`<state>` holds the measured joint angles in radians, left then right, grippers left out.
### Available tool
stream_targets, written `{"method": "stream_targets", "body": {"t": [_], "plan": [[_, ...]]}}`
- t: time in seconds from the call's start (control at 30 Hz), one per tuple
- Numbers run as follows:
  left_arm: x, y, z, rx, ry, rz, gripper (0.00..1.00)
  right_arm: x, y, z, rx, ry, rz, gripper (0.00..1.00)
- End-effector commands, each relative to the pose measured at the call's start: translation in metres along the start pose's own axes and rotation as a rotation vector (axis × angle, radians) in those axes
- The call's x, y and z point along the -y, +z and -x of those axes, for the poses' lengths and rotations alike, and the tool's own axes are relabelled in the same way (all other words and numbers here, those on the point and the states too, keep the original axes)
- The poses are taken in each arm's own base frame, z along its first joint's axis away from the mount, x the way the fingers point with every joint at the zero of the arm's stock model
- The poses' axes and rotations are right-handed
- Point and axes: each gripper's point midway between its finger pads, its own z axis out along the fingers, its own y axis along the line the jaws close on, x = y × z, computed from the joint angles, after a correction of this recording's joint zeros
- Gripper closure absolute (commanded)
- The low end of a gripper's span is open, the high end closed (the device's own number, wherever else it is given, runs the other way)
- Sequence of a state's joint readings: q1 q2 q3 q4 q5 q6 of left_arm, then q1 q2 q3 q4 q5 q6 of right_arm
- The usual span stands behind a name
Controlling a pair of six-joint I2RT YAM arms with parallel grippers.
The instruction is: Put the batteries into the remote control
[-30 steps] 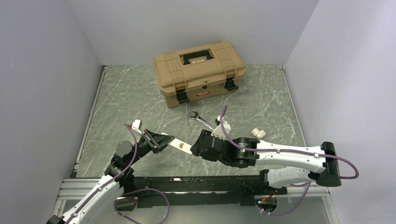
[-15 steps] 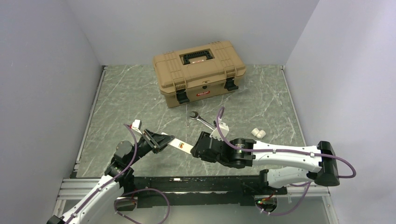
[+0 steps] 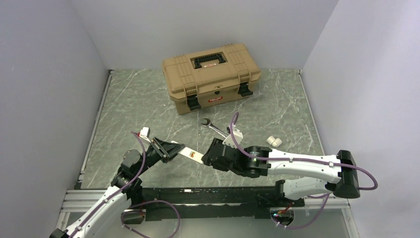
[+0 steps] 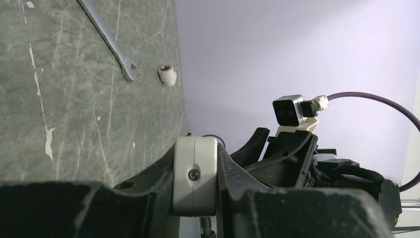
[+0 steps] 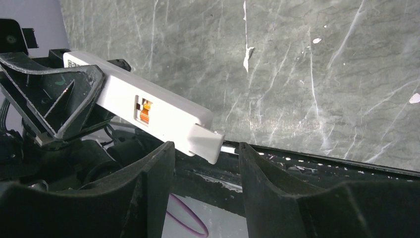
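While my left jaws clamped shut on one end of the remote control (image 3: 190,154), holding it off the surface (image 3: 133,104) towards the near edge, my right jaws stood open, one on either side of its free end. Its orange-brown recess (image 5: 143,110) showed on its upper face. The steel wrench (image 3: 213,127) lay just beyond, the tan toolbox (image 3: 211,77) farther back.

Nothing can be read. The tan toolbox (image 3: 212,77) carries a small red label (image 3: 216,99) on its front, too small to make out. The remote control (image 5: 158,111) bears a blurred printed code (image 5: 74,61) at one end.
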<state>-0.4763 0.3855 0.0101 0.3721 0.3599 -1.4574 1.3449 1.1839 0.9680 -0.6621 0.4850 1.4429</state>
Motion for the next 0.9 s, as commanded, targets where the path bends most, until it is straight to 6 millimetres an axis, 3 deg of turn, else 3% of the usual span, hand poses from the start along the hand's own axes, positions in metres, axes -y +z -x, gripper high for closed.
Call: {"method": "stream_targets", "body": {"t": [0.0,0.3,0.57,0.87], "plan": [[-0.04,-0.0046,-0.0044,0.006,-0.021,0.067,0.97,-0.0058,0.0022,-0.0006,-0.01,0.012,0.018,0.48],[-0.0402,-0.0051,-0.0043,0.007,-0.018,0.068,0.97,-0.0044,0.0054,-0.0022,-0.016,0.014,0.016,0.51],[-0.0401,-0.0052,-0.0045,0.006,-0.018,0.068,0.97,-0.0065,0.0068,-0.0004,-0.01,0.028,0.029,0.43],[-0.0401,-0.0052,-0.0045,0.006,-0.02,0.068,0.97,-0.0068,0.01,0.001,-0.003,0.036,0.031,0.46]]}}
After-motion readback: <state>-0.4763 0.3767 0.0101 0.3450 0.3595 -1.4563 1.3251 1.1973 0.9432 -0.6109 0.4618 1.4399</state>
